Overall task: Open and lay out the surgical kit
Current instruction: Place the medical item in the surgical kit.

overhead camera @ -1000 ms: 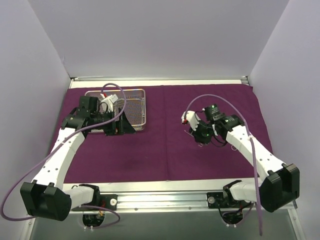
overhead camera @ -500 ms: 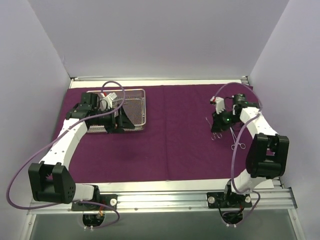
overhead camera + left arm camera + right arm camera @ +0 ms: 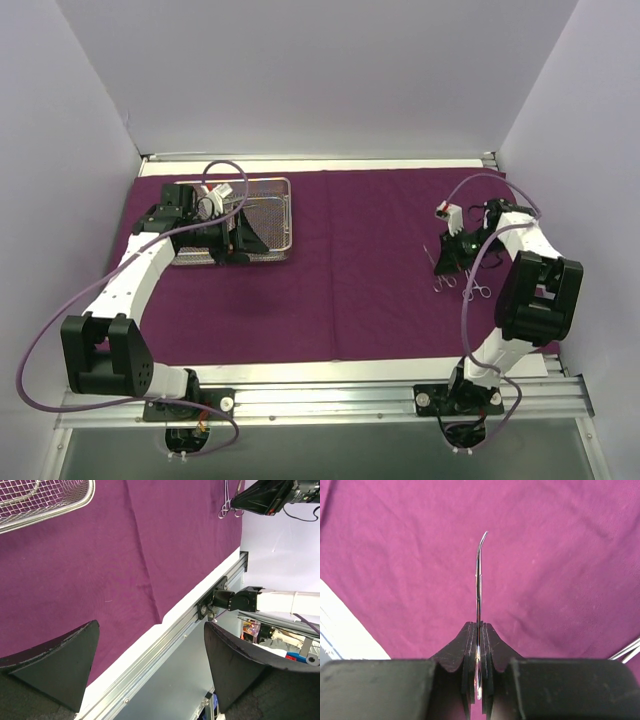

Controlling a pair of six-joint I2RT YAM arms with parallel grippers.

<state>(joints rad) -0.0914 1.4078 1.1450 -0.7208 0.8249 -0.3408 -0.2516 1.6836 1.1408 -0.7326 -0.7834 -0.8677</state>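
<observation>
Top view: the left gripper was seen spread wide over the near edge of the tray, far left on the cloth, while the right gripper was placed far right, the nearer arm to a laid instrument just beside it. Left wrist: the fingers were shown wide apart, nothing between, the tray corner up-left. Right wrist: the jaws were clamped on a curved instrument, long axis straight ahead, tip away over cloth; lowering beside the laid one was judged next.
</observation>
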